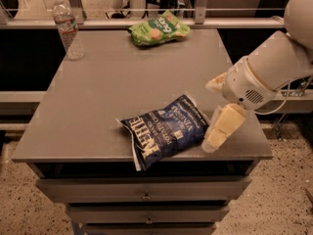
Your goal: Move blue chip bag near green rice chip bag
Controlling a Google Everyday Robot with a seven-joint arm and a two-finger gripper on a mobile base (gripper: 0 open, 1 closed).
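Grey table (98, 97), contents as seen from the front:
- blue chip bag (166, 131): lying flat at the near edge, right of centre
- green rice chip bag (157, 29): at the far edge, well apart from the blue one
- water bottle (67, 27): upright, far left corner
- gripper (218, 130): pointing down just beside the blue bag's right edge, above the table's near right corner; open and empty

Saw blue bag (165, 131) lying flat and askew at table (98, 97) front edge, white lettering up, one corner overhanging. Green bag (157, 29) lay crumpled at back edge, well apart from it. Gripper (218, 130) hung just beside blue bag.
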